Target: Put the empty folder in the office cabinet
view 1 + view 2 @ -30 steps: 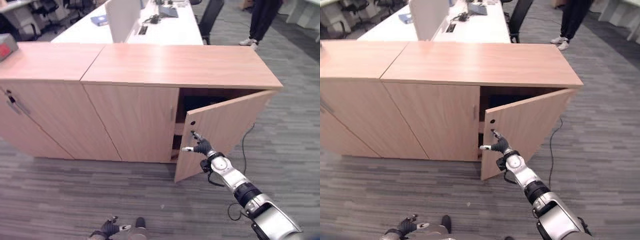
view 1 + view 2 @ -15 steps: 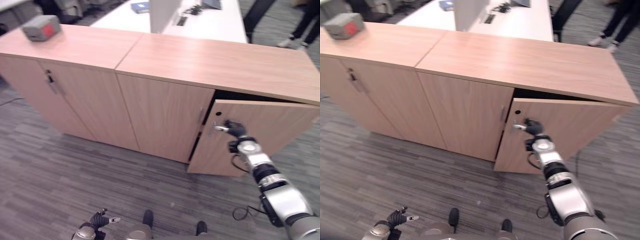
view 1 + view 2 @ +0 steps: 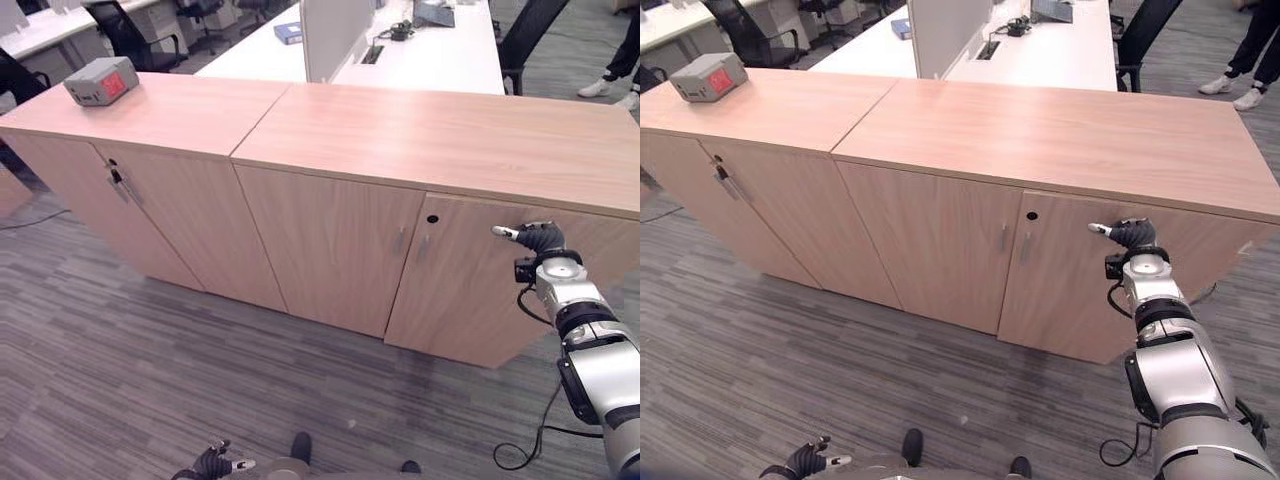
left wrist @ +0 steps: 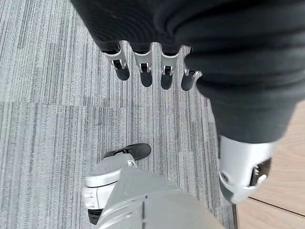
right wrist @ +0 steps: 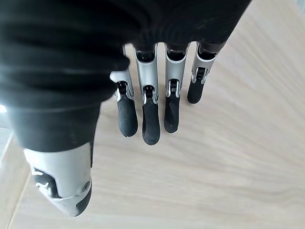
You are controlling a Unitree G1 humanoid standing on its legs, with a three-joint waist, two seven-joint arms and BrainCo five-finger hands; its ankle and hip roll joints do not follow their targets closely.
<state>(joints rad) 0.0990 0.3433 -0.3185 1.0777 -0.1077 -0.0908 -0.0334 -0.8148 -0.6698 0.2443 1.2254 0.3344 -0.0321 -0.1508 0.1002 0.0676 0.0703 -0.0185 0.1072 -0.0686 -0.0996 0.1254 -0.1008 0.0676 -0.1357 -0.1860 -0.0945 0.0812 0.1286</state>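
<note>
A long wooden office cabinet (image 3: pixel 400 130) stands on grey striped carpet. The robot's right hand (image 3: pixel 1130 235) is raised against the front of the cabinet's rightmost door (image 3: pixel 470 290), which looks shut or very nearly shut. In the right wrist view its fingers (image 5: pixel 150 119) are straight and relaxed, holding nothing, their dark tips at or just off the pale wood of the door. The left hand (image 4: pixel 152 71) hangs low over the carpet, fingers loosely extended and empty. No folder can be seen except a blue one on the desk behind the cabinet; judging by the task, the one wanted probably lies inside, straight ahead of the right fingers behind the door, though this cannot be confirmed. A small grey box (image 3: pixel 100 80) sits on the cabinet top, well apart from both hands. A white desk (image 3: pixel 400 50) stands beyond.
</note>
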